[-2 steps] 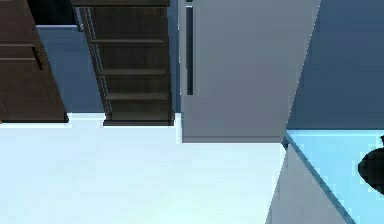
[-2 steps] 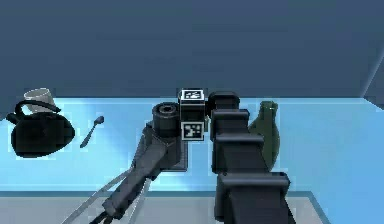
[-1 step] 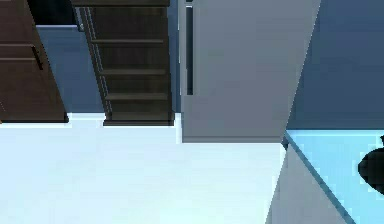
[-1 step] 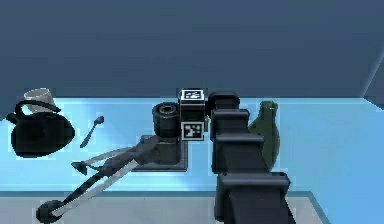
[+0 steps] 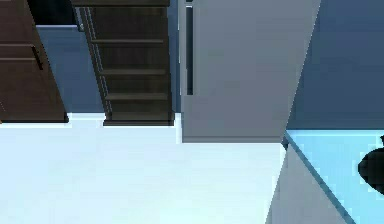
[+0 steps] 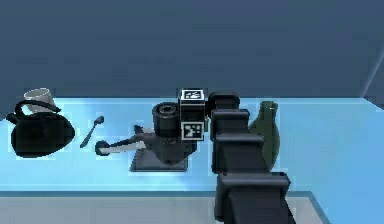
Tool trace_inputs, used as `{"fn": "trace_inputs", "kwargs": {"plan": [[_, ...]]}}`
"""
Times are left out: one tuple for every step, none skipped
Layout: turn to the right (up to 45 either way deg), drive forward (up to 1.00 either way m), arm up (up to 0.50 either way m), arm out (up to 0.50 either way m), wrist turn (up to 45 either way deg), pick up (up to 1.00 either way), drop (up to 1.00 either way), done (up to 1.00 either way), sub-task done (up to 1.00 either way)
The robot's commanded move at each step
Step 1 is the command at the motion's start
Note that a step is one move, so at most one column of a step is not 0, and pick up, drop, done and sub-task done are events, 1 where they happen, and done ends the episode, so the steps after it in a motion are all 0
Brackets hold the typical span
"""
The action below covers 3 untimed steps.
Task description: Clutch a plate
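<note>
On the pale blue countertop (image 6: pixel 320 130) in the arm side view, a black round-bodied kettle (image 6: pixel 40 132) sits at the left. A pale grey cup (image 6: pixel 38 96) is just behind it. What either one contains cannot be told. A dark green narrow-necked bottle (image 6: pixel 266 132) stands upright just right of the dark square-section arm (image 6: pixel 240 160), and its contents are hidden too. Between the kettle and the arm, a slim dark spoon-shaped piece (image 6: pixel 93 130) and a paler grey long-handled piece (image 6: pixel 108 149) lie on the counter.

The gripper (image 6: pixel 140 143) reaches left from the two white marker squares (image 6: pixel 191 112), with its dark body low over the counter. Small things lie on the surface at its far end, so I cannot tell how its jaws stand or whether it has hold of anything. Which of these shapes is the plate cannot be told.

In the forward view, a tall grey fridge with a dark vertical handle (image 5: pixel 240 70) stands beside a dark wooden shelf unit (image 5: pixel 125 70) and a dark brown cabinet (image 5: pixel 25 60). The countertop's corner shows at the lower right, with a dark round shape (image 5: pixel 373 168) on it at the picture's edge.
</note>
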Motion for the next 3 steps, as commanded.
{"fn": "trace_inputs", "kwargs": {"plan": [[0.0, 0.0, 0.0, 0.0, 36.0, 0.0, 0.0, 0.0, 0.0], [0.0, 0.0, -0.14, 0.0, 0.0, 0.0, 0.0, 0.0, 0.0], [0.0, 0.0, 0.0, 0.0, 0.0, 1.0, 0.0, 0.0, 0.0]]}}
